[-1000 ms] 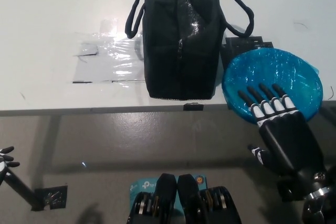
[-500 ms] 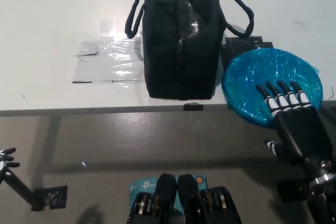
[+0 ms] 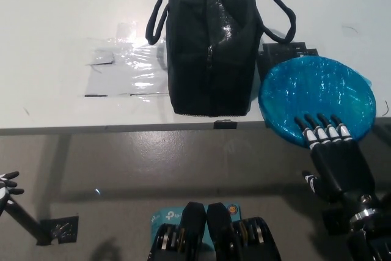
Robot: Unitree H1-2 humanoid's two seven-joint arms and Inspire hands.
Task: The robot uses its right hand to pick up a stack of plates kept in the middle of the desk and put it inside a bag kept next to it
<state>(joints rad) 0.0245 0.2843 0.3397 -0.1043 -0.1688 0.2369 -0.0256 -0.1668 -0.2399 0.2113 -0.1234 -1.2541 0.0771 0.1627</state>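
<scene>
You see blue plate stack (image 3: 316, 97) at right of frame on white desk (image 3: 55, 35), overhanging near edge, just right of black bag (image 3: 211, 41). Black right hand (image 3: 333, 154) at lower right, fingers spread, holding nothing, tips over stack's near rim. White left hand (image 3: 7, 183) at lower-left edge; grip unreadable.
</scene>
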